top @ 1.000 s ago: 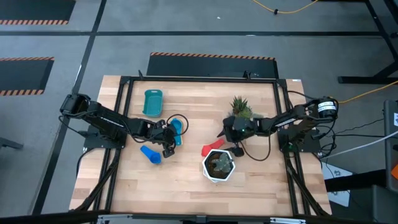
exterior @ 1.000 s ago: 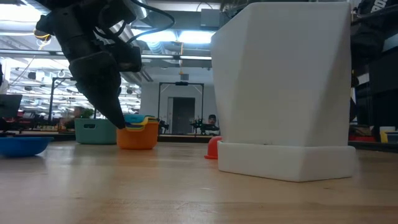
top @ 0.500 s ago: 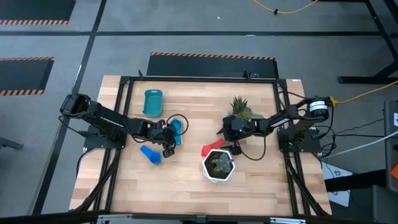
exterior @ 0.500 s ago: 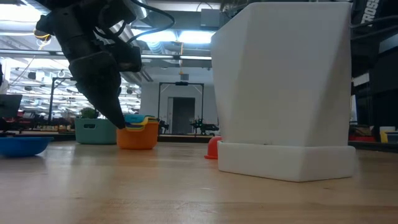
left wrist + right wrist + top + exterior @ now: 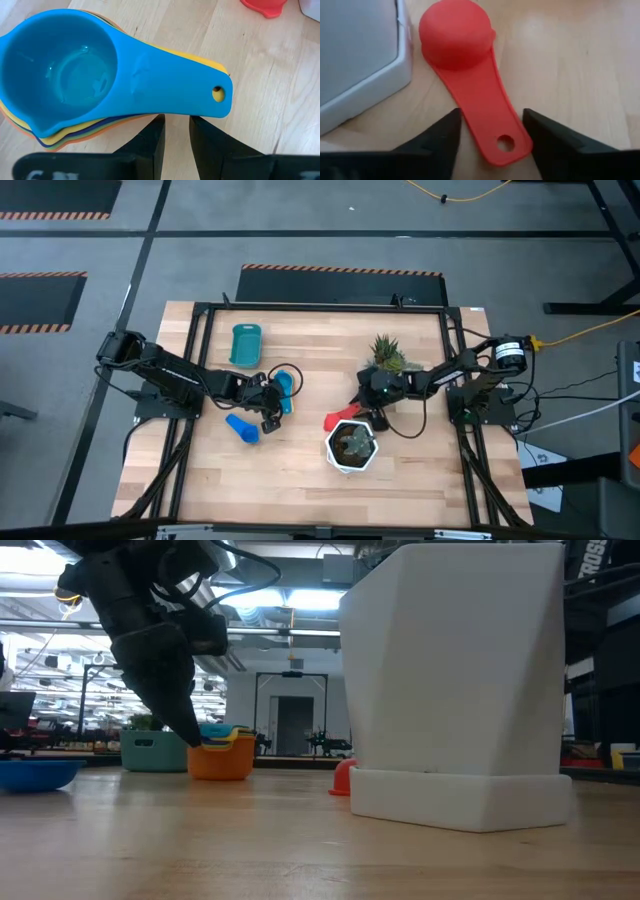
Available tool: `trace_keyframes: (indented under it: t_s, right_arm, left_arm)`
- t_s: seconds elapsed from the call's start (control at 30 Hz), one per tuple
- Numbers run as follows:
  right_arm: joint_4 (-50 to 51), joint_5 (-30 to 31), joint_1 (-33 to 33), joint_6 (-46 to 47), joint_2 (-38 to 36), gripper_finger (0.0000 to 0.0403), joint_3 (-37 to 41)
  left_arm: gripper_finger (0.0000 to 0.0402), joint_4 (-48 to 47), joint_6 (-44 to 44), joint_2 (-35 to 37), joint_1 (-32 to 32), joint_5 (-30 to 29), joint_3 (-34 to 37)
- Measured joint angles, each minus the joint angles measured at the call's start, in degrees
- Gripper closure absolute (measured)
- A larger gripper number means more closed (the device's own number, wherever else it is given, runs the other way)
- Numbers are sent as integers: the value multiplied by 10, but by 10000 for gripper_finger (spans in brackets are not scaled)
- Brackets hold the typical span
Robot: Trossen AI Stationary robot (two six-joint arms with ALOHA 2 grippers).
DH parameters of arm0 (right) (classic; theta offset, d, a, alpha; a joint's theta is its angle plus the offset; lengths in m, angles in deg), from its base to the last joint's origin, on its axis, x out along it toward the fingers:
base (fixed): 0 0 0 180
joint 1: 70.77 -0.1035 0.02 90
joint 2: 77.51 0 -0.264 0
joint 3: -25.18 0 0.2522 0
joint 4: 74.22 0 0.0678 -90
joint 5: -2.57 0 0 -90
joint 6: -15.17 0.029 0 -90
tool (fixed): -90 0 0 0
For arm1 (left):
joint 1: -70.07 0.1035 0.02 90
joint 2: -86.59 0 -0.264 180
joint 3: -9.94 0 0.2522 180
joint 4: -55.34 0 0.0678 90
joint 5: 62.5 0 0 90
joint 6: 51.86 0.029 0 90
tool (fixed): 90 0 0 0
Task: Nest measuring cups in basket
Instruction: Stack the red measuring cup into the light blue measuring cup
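A nested stack of measuring cups (image 5: 60, 75), light blue on top of yellow and orange, stands on the table (image 5: 284, 387). My left gripper (image 5: 176, 125) is narrowly open at the side edge of the stacked handles; only wood shows in the gap. A red cup (image 5: 457, 35) lies upside down on its rim beside the white pot. My right gripper (image 5: 491, 120) is open, one finger on each side of the red cup's handle. A dark blue cup (image 5: 241, 427) lies alone. The teal basket (image 5: 245, 345) stands at the far left. My left gripper's fingertips (image 5: 157, 122) reach the long edge of the stacked handles (image 5: 170, 107), slanting down from the table's left; the handles hide whether they touch. My right gripper's fingers (image 5: 532, 130) stand close against the red handle's two long edges (image 5: 490, 115); I cannot tell whether they touch.
A white hexagonal plant pot (image 5: 352, 445) stands right beside the red cup, toward the near edge, and fills much of the low view (image 5: 460, 690). A small green plant (image 5: 388, 355) stands behind my right gripper. Bare wood lies along the near edge.
My right arm has sunk a little toward the red cup and shifted slightly toward the table's left. The cups and the stack lie as they did.
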Motion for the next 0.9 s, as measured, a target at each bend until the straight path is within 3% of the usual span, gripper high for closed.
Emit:
trace_keyframes:
  t_s: [0.23,0.53,0.9]
  right_arm:
    - [3,-6,0,4,0,267,1]
    - [-4,-6,0,29,0,250,2]
    - [-38,20,0,47,-25,262,4]
  left_arm:
    - [320,0,0,0,0,0,0]
    - [320,0,0,0,0,0,0]
    - [320,0,0,0,0,0,0]
